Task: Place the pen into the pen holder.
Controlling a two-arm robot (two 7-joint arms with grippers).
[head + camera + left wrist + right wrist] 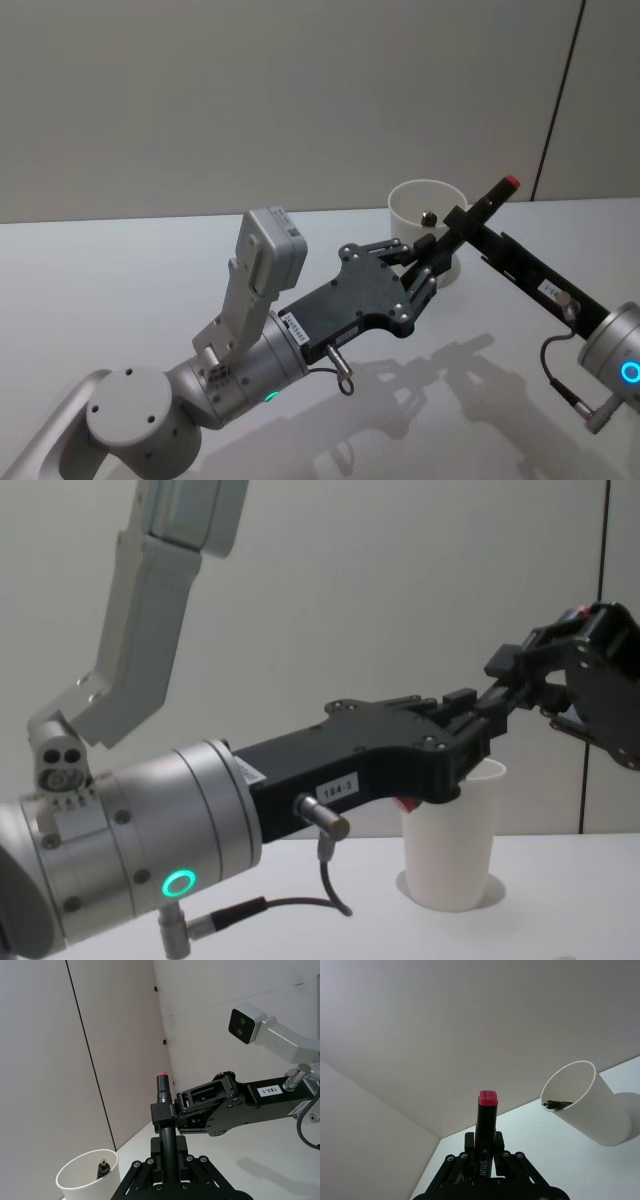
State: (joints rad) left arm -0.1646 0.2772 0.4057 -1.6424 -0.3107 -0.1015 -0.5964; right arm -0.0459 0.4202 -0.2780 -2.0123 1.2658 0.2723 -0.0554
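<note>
1. Left gripper [428, 272] and right gripper [462, 222] both clamping the black, red-capped pen [487, 205].
2. Holding it just beside the white pen holder [420, 207] standing on the tabletop [120, 270].

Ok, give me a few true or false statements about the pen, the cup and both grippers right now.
1. The right gripper has its jaws shut on the pen. True.
2. The pen's cap is blue. False: it is red.
3. The pen holder lies on its side. False: it stands upright.
4. A dark object already sits inside the pen holder. True.
5. The left gripper is parked far from the pen. False: its jaws grip the pen too.
</note>
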